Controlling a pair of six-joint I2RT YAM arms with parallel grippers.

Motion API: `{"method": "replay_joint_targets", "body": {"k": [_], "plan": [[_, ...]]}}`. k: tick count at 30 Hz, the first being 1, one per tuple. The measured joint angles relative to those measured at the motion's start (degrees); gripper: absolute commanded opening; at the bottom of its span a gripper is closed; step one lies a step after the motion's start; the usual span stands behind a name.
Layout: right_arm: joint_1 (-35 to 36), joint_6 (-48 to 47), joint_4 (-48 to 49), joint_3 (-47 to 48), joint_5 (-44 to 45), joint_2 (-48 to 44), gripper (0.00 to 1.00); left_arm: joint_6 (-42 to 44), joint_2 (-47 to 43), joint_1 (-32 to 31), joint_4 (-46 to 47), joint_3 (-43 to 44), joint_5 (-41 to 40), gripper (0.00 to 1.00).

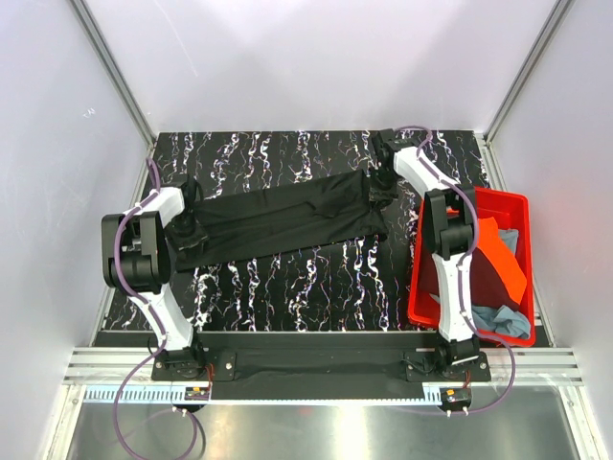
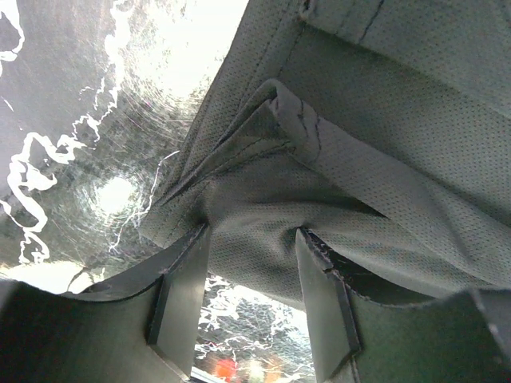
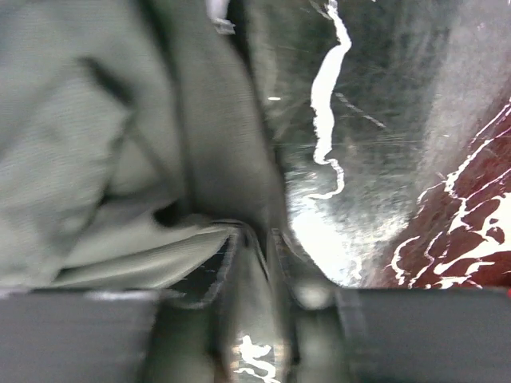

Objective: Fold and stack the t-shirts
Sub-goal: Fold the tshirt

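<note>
From above, you see the black t-shirt [image 1: 287, 216] drawn out in a long band across the middle of the bench [image 1: 316, 278]. It runs from the left gripper [image 1: 189, 233] near the left edge to the right gripper [image 1: 383, 195] toward the back right corner. The red bin [image 1: 517, 206] sits along the right edge and holds an orange shirt [image 1: 503, 254], a maroon shirt [image 1: 488, 287] and a grey-blue shirt [image 1: 503, 321].

On your left wrist camera, the fingers [image 2: 180, 295] stand either side of a bunched fold of the black t-shirt but do not grasp it, with the hem seam just beyond the tips.

Your right wrist camera is blurred. The fingers [image 3: 227, 271] stand nearly together at the cloth's edge, the bare bench on the right. You cannot tell whether they pinch the cloth.
</note>
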Motion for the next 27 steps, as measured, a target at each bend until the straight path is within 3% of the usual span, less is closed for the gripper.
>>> {"method": "replay_joint_targets", "body": {"k": [4,6,16,27], "plan": [[-0.5,-1.0,-3.3,0.5,2.8,1.3,0.44,0.6,0.0,0.0,0.0,0.0,-0.1,0.54],[-0.7,-1.7,-3.8,0.0,3.9,0.4,0.46,0.8,0.0,0.0,0.0,0.0,-0.1,0.54],[-1.0,-1.4,-1.8,-13.6,-1.6,-14.2,0.46,1.1,-0.2,0.0,-0.1,0.0,-0.1,0.56],[-1.0,7.8,0.9,-15.5,-6.4,-13.5,0.44,1.1,-0.3,0.0,-0.2,0.0,0.0,0.56]]}}
